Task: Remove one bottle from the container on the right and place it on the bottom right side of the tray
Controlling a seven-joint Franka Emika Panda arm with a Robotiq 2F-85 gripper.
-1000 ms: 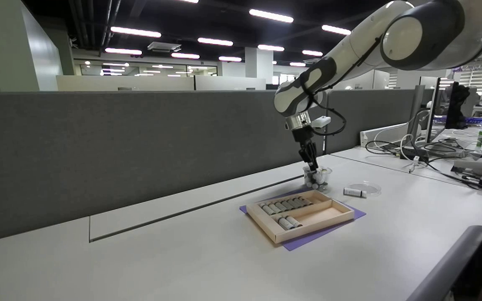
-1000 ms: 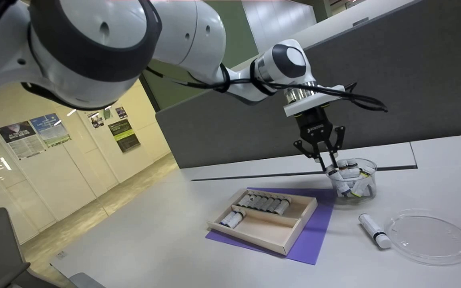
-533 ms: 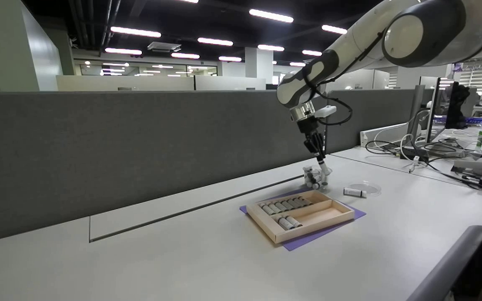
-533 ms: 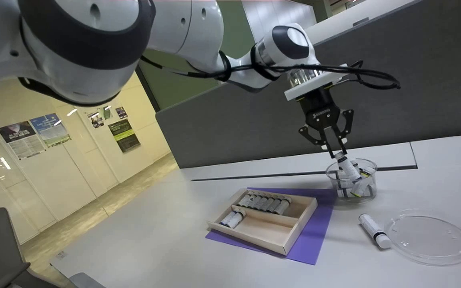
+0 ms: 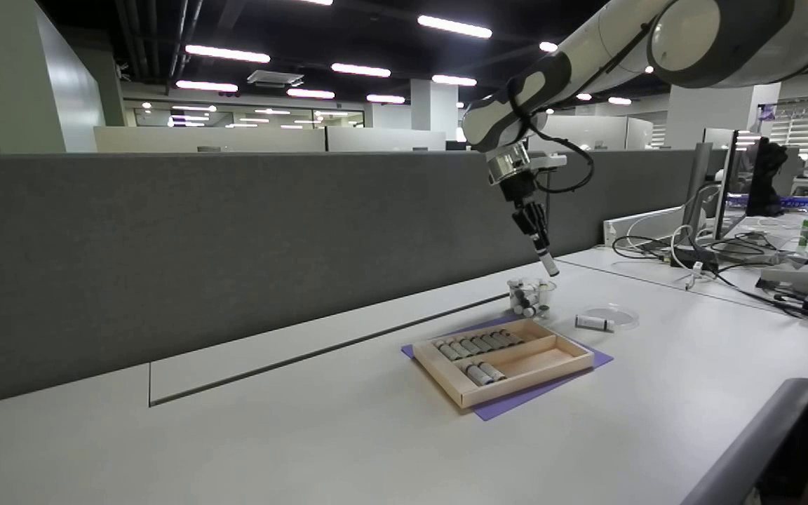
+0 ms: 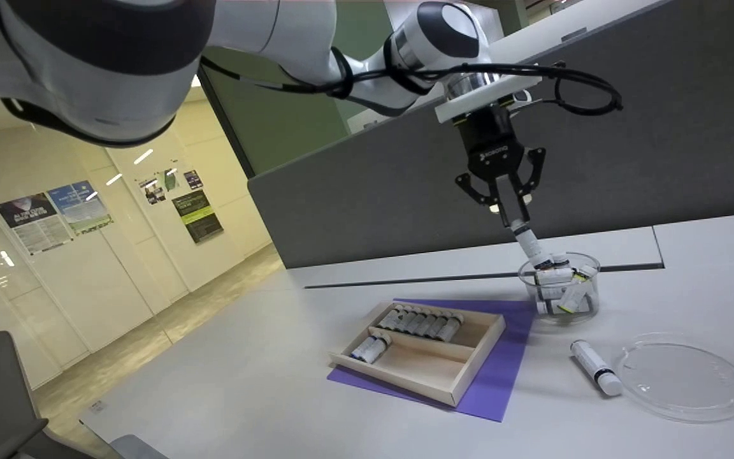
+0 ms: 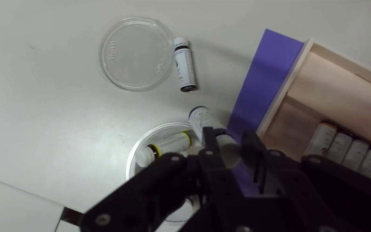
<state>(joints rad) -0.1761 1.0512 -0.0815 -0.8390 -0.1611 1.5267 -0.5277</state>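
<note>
- The bottle [image 5: 549,263] is held in the air above the tub [image 6: 596,290], slanted, with its base lower than its cap; in an exterior view a gap is seen between that base and the tub.
- The bottle is clamped at its white cap end by the gripper [image 6: 517,222], whose jaws are pressed to it from both sides.
- The tub, round and clear, is stood on the pale table [image 6: 246,395].
- Several white-labelled bottles [image 6: 555,275] are heaped in it at different angles; how many cannot be told. Among them a yellow-edged bottle [image 7: 172,143] is seen lying aslant.
- The wooden tray [image 6: 421,366] is set near the tub and is split into two long compartments.
- In the compartment nearer the grey partition [image 5: 236,266], a row of bottles [image 6: 415,323] is laid side by side.
- In the other compartment, a pair of bottles [image 6: 376,349] is placed side by side at the end away from the tub.
- A purple sheet [image 6: 501,376] is spread under the tray and is left showing past its edges.
- A loose bottle [image 6: 592,364] is laid on its side on the table, just beside a clear round lid [image 6: 685,382], which is rested flat.
</note>
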